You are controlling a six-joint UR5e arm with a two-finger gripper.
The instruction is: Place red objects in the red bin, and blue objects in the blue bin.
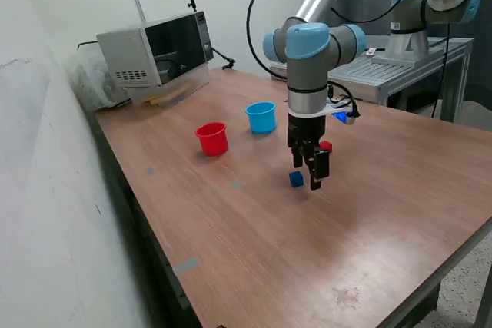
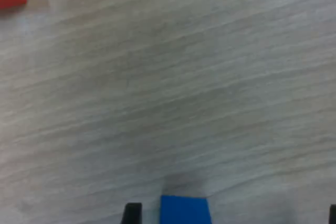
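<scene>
Hand (image 1: 314, 177) was seen low over the worktop (image 1: 254, 228), its fingers spread apart and gripping nothing. A blue cube (image 1: 296, 179) lay just beside it at nine o'clock. A red cube (image 1: 327, 146) sat behind it at twelve o'clock. Farther off at ten o'clock stood the red cup (image 1: 212, 138) and light blue cup (image 1: 261, 117).
</scene>
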